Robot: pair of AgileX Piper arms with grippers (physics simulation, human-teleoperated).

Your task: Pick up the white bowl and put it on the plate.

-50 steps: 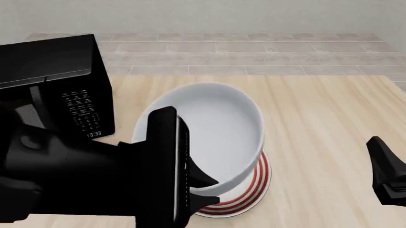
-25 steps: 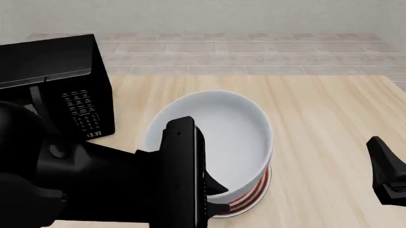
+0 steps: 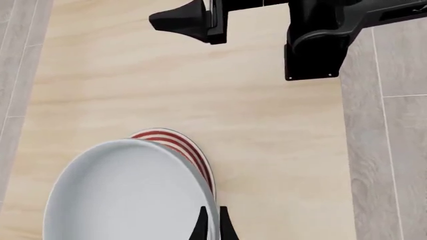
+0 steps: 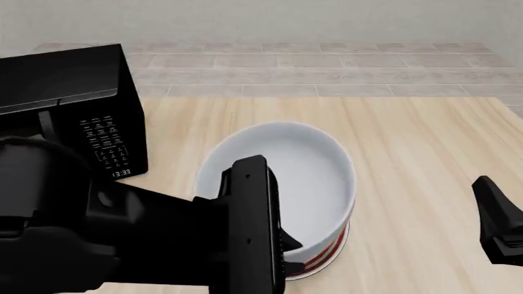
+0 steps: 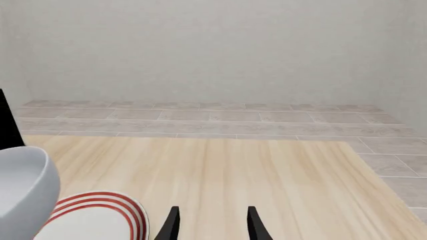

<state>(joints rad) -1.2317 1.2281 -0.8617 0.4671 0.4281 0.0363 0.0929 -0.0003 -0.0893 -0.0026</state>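
My left gripper (image 3: 210,225) is clamped on the near rim of the white bowl (image 4: 298,177), one fingertip (image 3: 199,226) inside the wall and the other outside, the two tips nearly meeting across the thin edge. From my left jaws the bowl spreads forward and away, filling the space ahead of them. It sits over the plate (image 4: 331,250), whose red rings peek out only as a crescent under the bowl's right and near side; whether the bowl's base is touching the plate I cannot tell, because my left arm blocks the near edge in the front view.

My right gripper (image 5: 212,224) hangs well off to the right of the bowl, its jaws parted and holding nothing, with bare wooden table (image 5: 267,170) ahead of them. The plate's ringed rim lies just to their left. A black microwave (image 4: 78,110) stands to the left of the bowl, beyond my left arm.
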